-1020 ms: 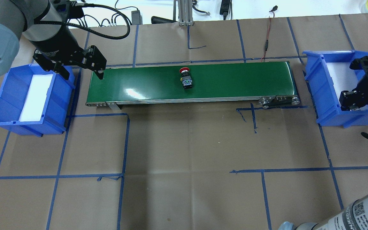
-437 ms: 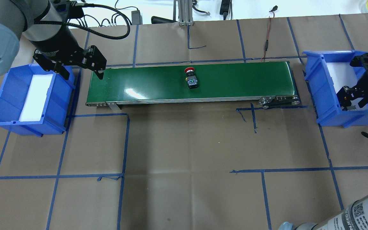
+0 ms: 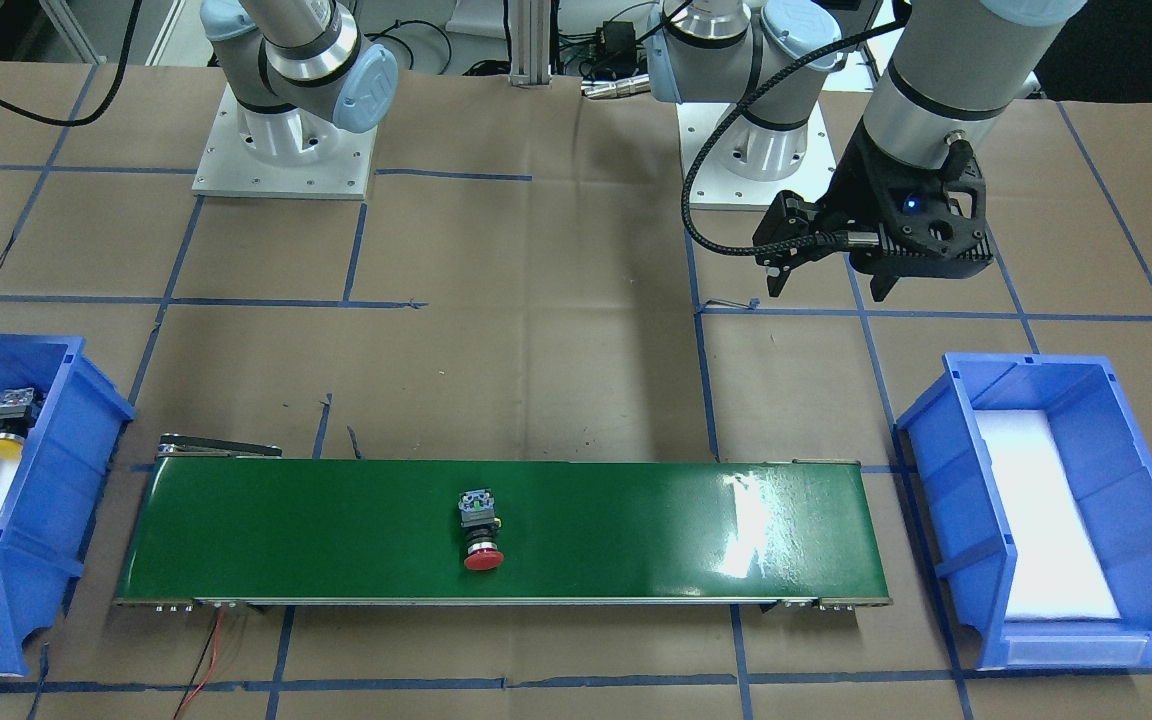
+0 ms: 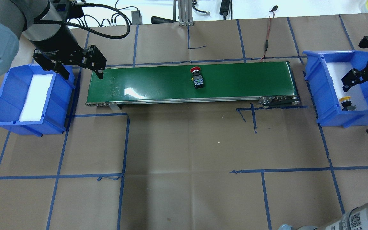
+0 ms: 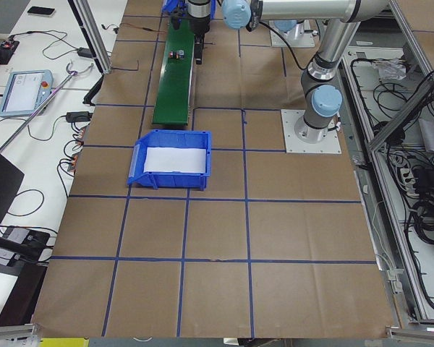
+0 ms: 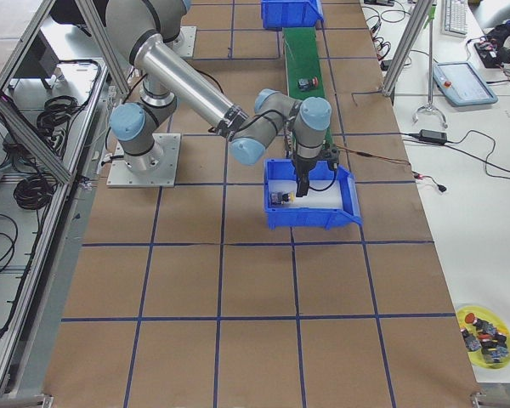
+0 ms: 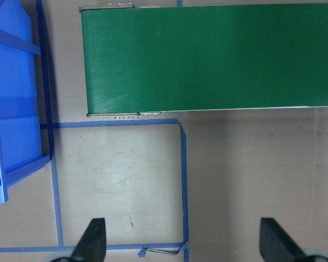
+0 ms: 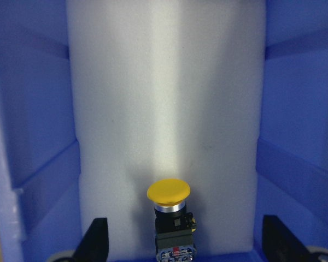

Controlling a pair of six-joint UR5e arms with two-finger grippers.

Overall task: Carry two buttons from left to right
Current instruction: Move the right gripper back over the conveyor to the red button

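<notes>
My right gripper [image 4: 358, 87] hung with fingers spread over the yellow button [image 8: 169, 192], low in the blue bin [image 4: 327, 118] at far right. My left gripper [image 7: 184, 243] gaped too, upper left. The red button [image 4: 197, 76] lay mid-belt [image 4: 241, 80].

**You're standing in a robotics lab, at a two-arm test cell.**

Everything around you points that way. Two UR5e arms [image 3: 306, 50] are bolted to metal base plates [image 3: 226, 175] on a table [image 4: 184, 143] papered in brown and marked off with a blue tape grid [image 4: 125, 143]. A small green conveyor belt [image 4: 235, 80] runs along the far side of the table, with a blue parts bin [image 4: 53, 105] at either end. Aluminium frame posts [image 5: 92, 40] ring the table. Beyond the belt, a teach pendant [image 6: 464, 82] lies on a white bench [image 6: 493, 144] among power bricks and loose leads. Behind the arms, cable bundles [image 5: 419, 210] lie inside the frame.
</notes>
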